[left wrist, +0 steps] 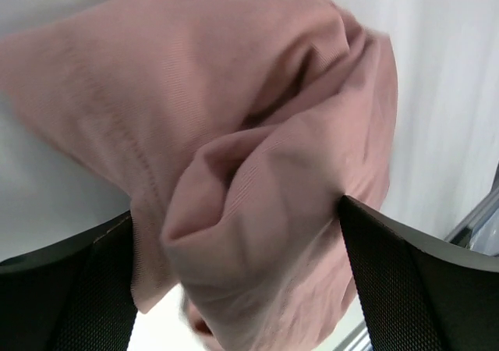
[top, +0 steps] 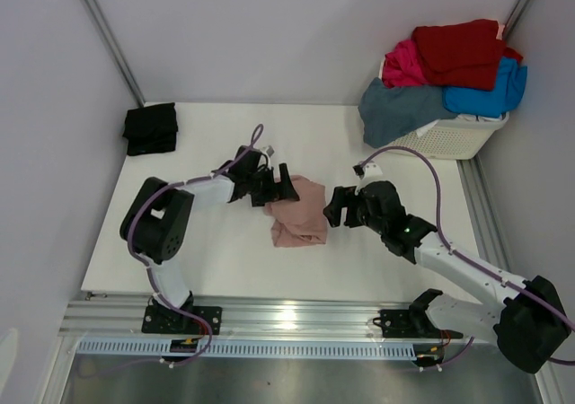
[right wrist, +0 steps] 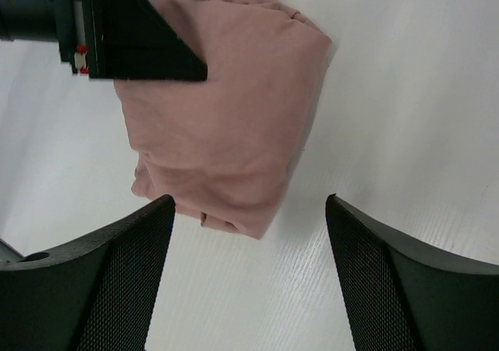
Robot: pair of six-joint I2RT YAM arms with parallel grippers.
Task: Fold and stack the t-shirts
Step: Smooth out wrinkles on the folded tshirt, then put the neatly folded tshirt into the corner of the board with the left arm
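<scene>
- Looking down from above, we see the pink tee (top: 299, 211) folded small at the middle of the desk (top: 216, 260), between the two arms.
- The left jaws stand open around a thick bunch of its cloth at the far left edge. In the left wrist view the pink cloth fills the gap from one finger (left wrist: 70, 288) across to the other.
- The right jaws stand wide apart and hold nothing, just to the right of the pink tee. Between the fingers (right wrist: 405, 281) we see the tee's edge and bare desk.
- The black tee (top: 150, 128) lies folded at the far left corner of the desk, well apart from the pink tee.
- The basket (top: 458, 139) sits at the far right corner, heaped with the red tee (top: 458, 52), the magenta tee (top: 402, 67), the blue tee (top: 492, 94) and the slate tee (top: 400, 112). The slate tee hangs over the left rim.
</scene>
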